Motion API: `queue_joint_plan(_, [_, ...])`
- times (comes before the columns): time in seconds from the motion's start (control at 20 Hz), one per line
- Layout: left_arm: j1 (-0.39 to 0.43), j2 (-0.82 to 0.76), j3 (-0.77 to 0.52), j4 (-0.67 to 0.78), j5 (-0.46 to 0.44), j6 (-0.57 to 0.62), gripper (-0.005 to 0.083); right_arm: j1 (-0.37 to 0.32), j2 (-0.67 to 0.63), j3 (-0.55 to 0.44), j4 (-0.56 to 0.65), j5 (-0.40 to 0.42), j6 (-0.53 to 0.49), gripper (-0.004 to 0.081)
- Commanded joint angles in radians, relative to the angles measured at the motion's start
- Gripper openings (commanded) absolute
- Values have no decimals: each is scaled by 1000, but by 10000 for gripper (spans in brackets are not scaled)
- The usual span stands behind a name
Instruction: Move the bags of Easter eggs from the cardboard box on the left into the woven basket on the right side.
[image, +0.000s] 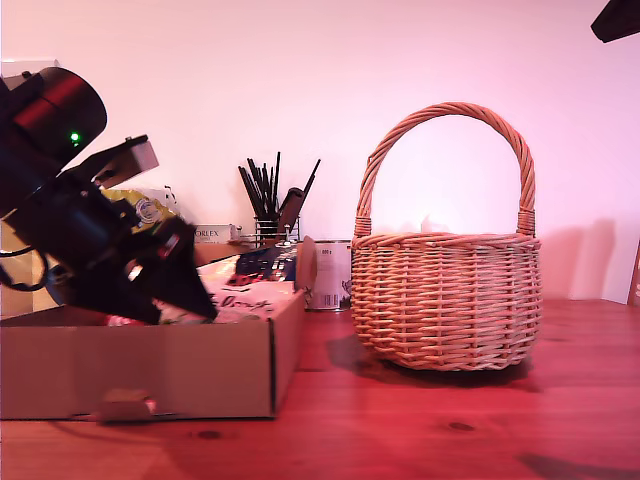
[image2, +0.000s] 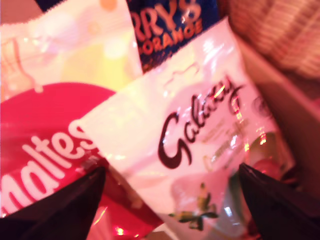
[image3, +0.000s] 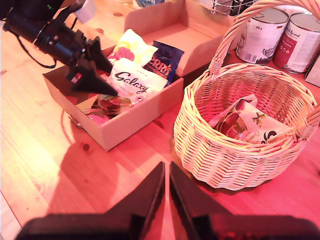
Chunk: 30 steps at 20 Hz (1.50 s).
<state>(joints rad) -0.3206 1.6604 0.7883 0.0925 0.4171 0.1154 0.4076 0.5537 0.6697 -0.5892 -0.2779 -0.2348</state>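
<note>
My first gripper (image3: 95, 75) reaches down into the shallow brown cardboard box (image: 150, 370) at the exterior view's left, its 2 black fingers (image2: 65, 210) spread wide to either side of a cream Galaxy pouch (image2: 200, 150), gripping nothing. That pouch lies over a red Maltesers bag (image2: 45, 145), with a dark blue bag with orange lettering (image2: 170, 25) beyond. Bare wooden tabletop (image: 420, 420) separates the box from the round tan wicker basket (image: 445, 300).

Only the second wrist view shows inside the basket: 1 cream pouch (image3: 250, 125) lies there. My second gripper (image3: 166, 192) hovers over open table, its fingers nearly together, holding nothing.
</note>
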Motion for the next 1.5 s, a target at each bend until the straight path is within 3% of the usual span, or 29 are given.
queue_joint_plan(0.0, [-24,53,-23,-10,68,-14,783,3,0,13,8,-1,0,-13])
queue_joint_plan(0.1, [-43,53,-23,-14,101,-14,783,3,0,13,9,-1,0,-13])
queue_joint_plan(0.35, [-80,51,-22,-17,85,-25,782,3,0,13,16,-13,0,-13])
queue_joint_plan(0.5, [-95,51,-22,-19,48,53,782,6,32,13,20,-53,-2,-13])
queue_joint_plan(0.6, [-105,51,-22,-15,17,97,782,27,116,13,24,-84,-5,-13])
queue_joint_plan(0.75, [-105,51,-22,-20,1,103,782,108,279,13,155,-138,-52,-1])
queue_joint_plan(1.0, [-95,51,-21,-40,0,184,782,274,500,21,358,-130,-298,127])
queue_joint_plan(1.1, [-92,51,-21,-40,1,185,782,304,601,44,386,-117,-370,211])
queue_joint_plan(1.45, [-82,51,-22,-166,0,215,780,339,898,195,418,-37,-453,242])
